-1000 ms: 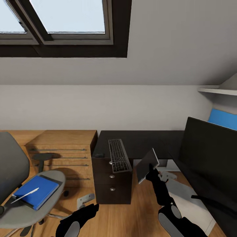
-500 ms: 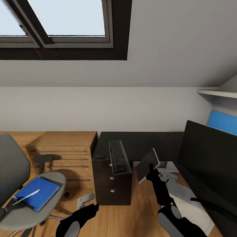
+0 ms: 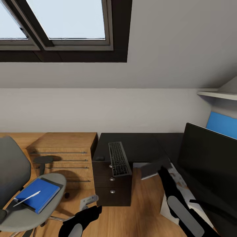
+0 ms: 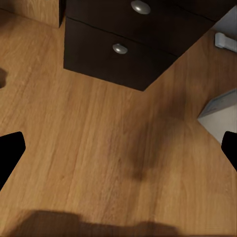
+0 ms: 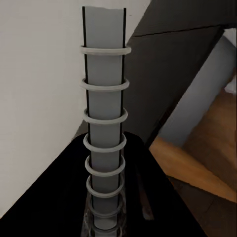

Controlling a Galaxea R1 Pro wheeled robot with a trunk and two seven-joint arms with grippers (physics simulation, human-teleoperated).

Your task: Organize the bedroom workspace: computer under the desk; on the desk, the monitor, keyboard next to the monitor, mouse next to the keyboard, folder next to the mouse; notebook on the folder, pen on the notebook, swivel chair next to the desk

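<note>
The right gripper (image 5: 104, 217) clamps the spiral-bound notebook (image 3: 154, 167) just right of the keyboard (image 3: 118, 158). The left gripper (image 4: 118, 148) hangs wide open. Better to keep the notebook clear of the monitor (image 3: 210, 158); the folder (image 3: 38, 194) lies on the swivel chair (image 3: 49, 179).

1. I'm looking at an attic room in a home, set up as a study corner: a sloped white ceiling with a dark-framed skylight (image 3: 65, 26).
2. Wooden floor (image 4: 98, 148), a black desk (image 3: 138, 144) with keyboard (image 3: 118, 159) and monitor (image 3: 210, 154).
3. A swivel chair (image 3: 19, 184) and a wooden low cabinet (image 3: 62, 154) stand alongside.
</note>
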